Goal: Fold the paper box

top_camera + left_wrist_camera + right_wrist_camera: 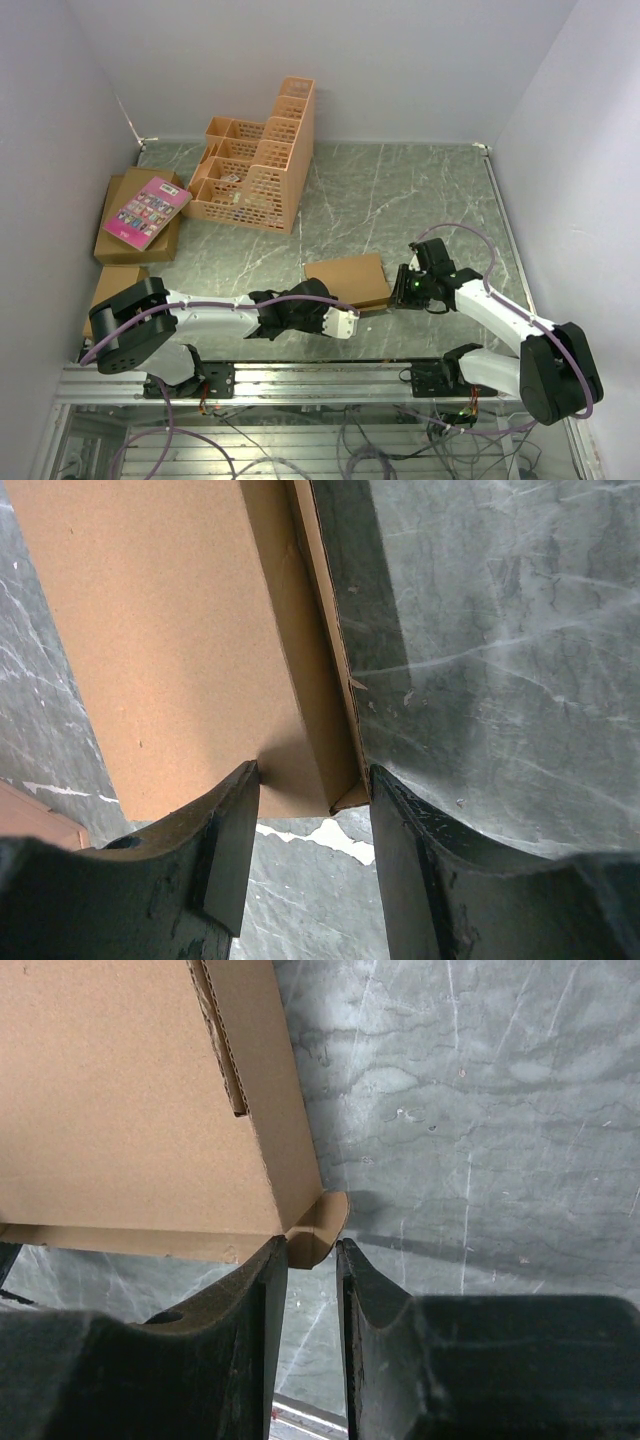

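The paper box lies on the marble table as a shallow, flat brown cardboard shape between my two arms. My left gripper is at its near edge. In the left wrist view the left gripper stands open, its fingertips straddling a corner of the paper box where the side wall ends. My right gripper is at the box's right corner. In the right wrist view the right gripper has a narrow gap, with a small rounded tab of the paper box between the tips, clear of the right finger.
An orange lattice crate stands at the back. A pink book lies on brown cartons at the left, with another carton nearer. White walls close in on three sides, and a metal rail runs along the near edge.
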Motion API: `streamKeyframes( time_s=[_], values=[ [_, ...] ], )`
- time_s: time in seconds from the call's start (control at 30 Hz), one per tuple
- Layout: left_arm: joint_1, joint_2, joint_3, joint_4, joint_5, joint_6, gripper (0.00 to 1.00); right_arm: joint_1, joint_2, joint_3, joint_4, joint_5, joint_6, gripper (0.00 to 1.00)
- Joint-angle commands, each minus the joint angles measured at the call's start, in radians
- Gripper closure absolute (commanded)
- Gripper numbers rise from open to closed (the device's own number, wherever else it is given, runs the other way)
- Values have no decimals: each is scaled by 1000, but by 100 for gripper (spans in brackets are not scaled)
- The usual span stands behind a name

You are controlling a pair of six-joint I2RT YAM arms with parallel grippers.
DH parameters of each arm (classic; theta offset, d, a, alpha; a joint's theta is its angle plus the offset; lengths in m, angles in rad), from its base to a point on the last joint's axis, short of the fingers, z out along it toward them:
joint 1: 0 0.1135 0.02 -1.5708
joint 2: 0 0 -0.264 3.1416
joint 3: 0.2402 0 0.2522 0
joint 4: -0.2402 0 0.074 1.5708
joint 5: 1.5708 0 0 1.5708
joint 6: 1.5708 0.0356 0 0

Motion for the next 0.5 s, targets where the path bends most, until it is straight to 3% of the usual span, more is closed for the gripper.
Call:
streamKeyframes(
  time_s=[0.0,0.27,0.47],
  values=[
    [-2,17,19,-30,34,-23,44,14,11,23,-13,37,-22,73],
    [0,17,21,-34,38,-23,44,33,34,13,-3,59,-24,67],
    [2,16,21,-35,41,-23,44,75,21,-1,19,68,-34,70]
  ],
)
